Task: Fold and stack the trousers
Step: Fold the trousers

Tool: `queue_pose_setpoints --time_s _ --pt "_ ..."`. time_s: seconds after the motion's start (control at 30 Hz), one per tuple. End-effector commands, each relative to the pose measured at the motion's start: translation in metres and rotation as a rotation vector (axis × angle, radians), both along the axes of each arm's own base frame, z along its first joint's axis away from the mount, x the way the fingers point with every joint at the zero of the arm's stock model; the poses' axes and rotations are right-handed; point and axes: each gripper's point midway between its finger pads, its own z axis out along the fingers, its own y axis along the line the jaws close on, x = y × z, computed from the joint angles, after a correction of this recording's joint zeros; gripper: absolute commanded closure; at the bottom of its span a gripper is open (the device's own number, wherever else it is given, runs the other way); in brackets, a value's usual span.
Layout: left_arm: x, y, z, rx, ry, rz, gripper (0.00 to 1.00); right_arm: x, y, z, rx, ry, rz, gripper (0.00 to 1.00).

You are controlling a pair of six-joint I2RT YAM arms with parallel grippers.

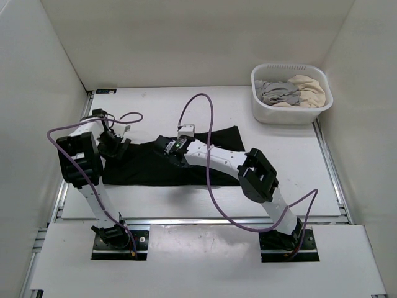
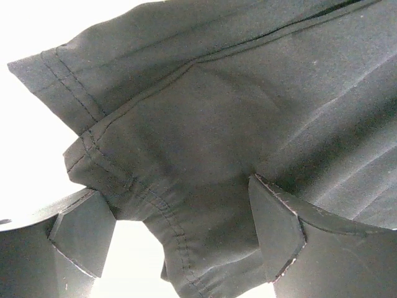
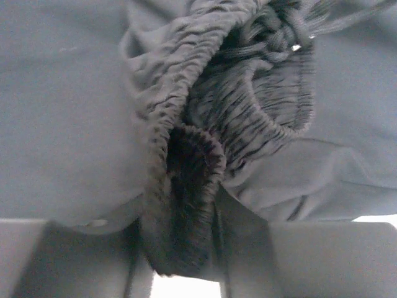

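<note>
The black trousers lie spread across the middle of the table, folded lengthwise. My left gripper hovers at their left end. In the left wrist view it stands open, its fingers wide apart on either side of a stitched leg hem. My right gripper is just above the upper edge of the trousers. In the right wrist view the gathered elastic waistband sits as a loose rounded fold between its slightly parted fingers, with the drawstring knot behind it.
A white basket with grey and beige clothes stands at the back right. White walls close in the table on the left, back and right. Purple cables loop over both arms.
</note>
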Motion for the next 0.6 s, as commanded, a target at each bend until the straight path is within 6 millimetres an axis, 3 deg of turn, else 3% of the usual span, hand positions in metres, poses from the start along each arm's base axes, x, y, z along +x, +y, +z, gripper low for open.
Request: queue_pose_setpoints --time_s 0.0,0.1,0.17,0.23,0.27,0.33,0.37,0.43,0.5,0.53,0.57 --pt "0.018 0.002 0.007 0.005 -0.053 0.006 0.07 0.01 0.047 -0.002 0.09 -0.021 0.121 0.5" --pt "0.023 0.005 0.013 0.019 -0.068 0.007 0.06 0.007 0.087 0.009 0.12 -0.019 0.308 0.4" --pt "0.029 0.008 0.019 0.032 -0.08 0.009 0.06 -0.007 0.118 0.023 0.162 -0.034 0.44 0.39" --pt "0.032 0.009 0.028 0.036 -0.097 0.009 0.05 -0.021 0.133 0.038 0.16 -0.051 0.564 0.38" --pt "0.033 0.011 0.031 0.045 -0.098 0.01 0.04 -0.022 0.133 0.051 0.172 -0.063 0.584 0.35" --pt "0.035 0.013 0.039 0.056 -0.112 0.021 0.03 -0.035 0.129 0.056 0.149 -0.064 0.629 0.35" --pt "0.039 0.016 0.043 0.071 -0.124 0.033 0.03 -0.038 0.125 0.072 0.167 -0.075 0.642 0.35" --pt "0.046 0.017 0.056 0.075 -0.155 0.044 0.0 -0.047 0.117 0.079 0.184 -0.056 0.675 0.35" --pt "0.05 0.017 0.071 0.076 -0.188 0.073 0.0 -0.055 0.1 0.089 0.183 -0.053 0.688 0.35" --pt "0.054 0.017 0.081 0.077 -0.208 0.082 0.0 -0.056 0.093 0.106 0.2 -0.078 0.683 0.35" --pt "0.058 0.018 0.093 0.083 -0.241 0.083 0.0 -0.057 0.08 0.106 0.17 -0.069 0.673 0.35"
